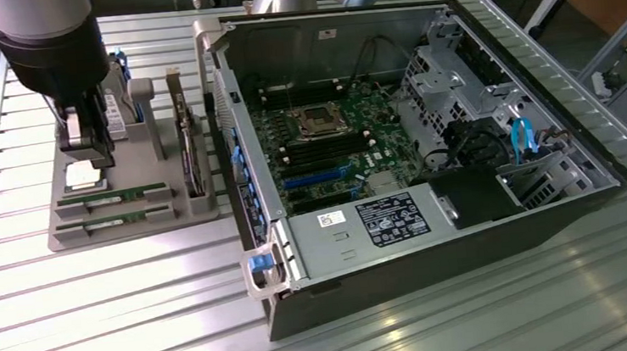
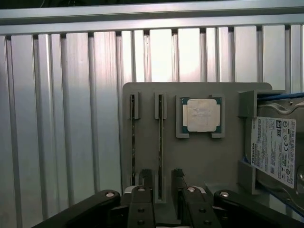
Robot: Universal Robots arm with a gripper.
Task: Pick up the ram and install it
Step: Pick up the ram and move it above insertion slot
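Note:
Two green ram sticks stand on edge in slots of a grey holder tray [image 1: 137, 229]. In the wrist view they are thin lines, one ram stick [image 2: 160, 142] next to the silver processor chip [image 2: 201, 115] and the other ram stick [image 2: 133, 142] further from it. My gripper [image 2: 162, 179] is open above the tray, and its fingers [image 2: 147, 183] stand on either side of the stick nearer the chip, apart from it. In the exterior view the gripper [image 1: 87, 153] hangs over the chip [image 1: 84, 172], just beyond the two sticks [image 1: 111, 196].
A hard drive [image 2: 275, 152] and a dark expansion card [image 1: 190, 152] sit upright in the same tray. To the exterior view's right stands the open computer case [image 1: 544, 206] with its motherboard [image 1: 334, 148]. The table is ribbed aluminium [image 1: 98, 313].

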